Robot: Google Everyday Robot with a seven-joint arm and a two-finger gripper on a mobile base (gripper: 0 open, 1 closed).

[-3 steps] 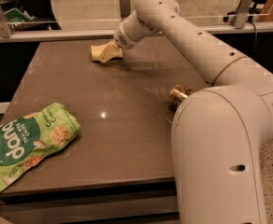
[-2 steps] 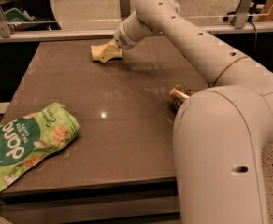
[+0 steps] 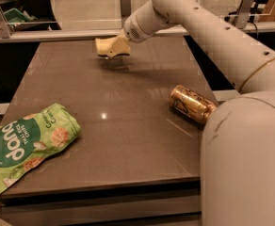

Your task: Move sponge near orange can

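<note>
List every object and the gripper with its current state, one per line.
sponge: gripped, held just above the table, far side.
gripper: shut on the sponge, far side.
orange can: lying on its side near the right edge, free.
green snack bag: lying flat at the front left corner.

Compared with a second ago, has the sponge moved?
Yes, slightly upward: the sponge, gripped by the tool, now overlaps the table's far edge and casts a shadow below, still far from the orange can.
</note>
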